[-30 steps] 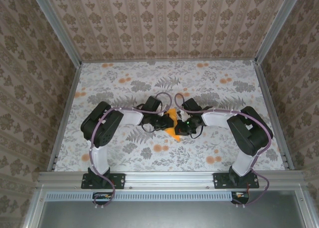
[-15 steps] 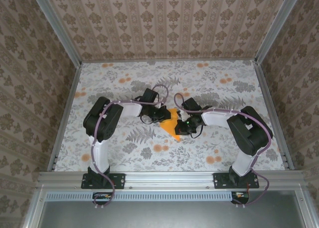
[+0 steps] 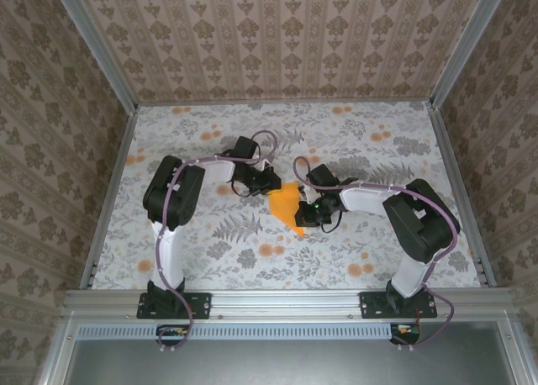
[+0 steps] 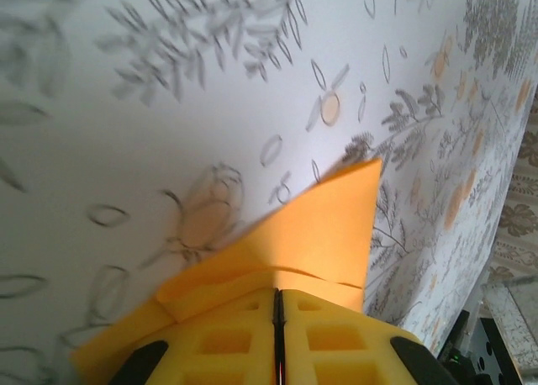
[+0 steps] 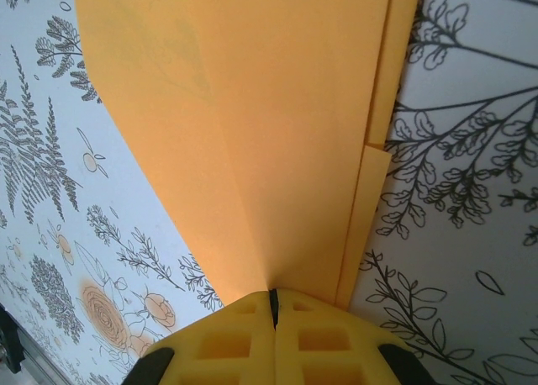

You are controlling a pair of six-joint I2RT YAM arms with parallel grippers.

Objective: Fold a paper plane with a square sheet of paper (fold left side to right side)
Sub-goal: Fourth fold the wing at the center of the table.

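Note:
The square sheet of paper (image 3: 286, 207), plain bright orange and partly folded into a pointed shape, lies mid-table between the two arms. My left gripper (image 3: 271, 183) is at its upper-left edge. In the left wrist view the left gripper (image 4: 277, 292) has its yellow fingers pressed together, and layered folds of the paper (image 4: 328, 225) meet the fingertips, with one corner sticking up. My right gripper (image 3: 308, 214) is at the paper's right side. In the right wrist view the right gripper (image 5: 272, 294) is shut, and a crease of the paper (image 5: 252, 133) runs straight into the slit between its fingers.
The table (image 3: 210, 141) carries a floral cloth with small printed orange blossoms. Wallpapered walls with metal posts close in the left, right and back sides. An aluminium rail (image 3: 286, 301) with both arm bases runs along the near edge.
My left gripper has moved up and to the left, away from the middle, so more of the orange paper shows. The right gripper has stayed in place.

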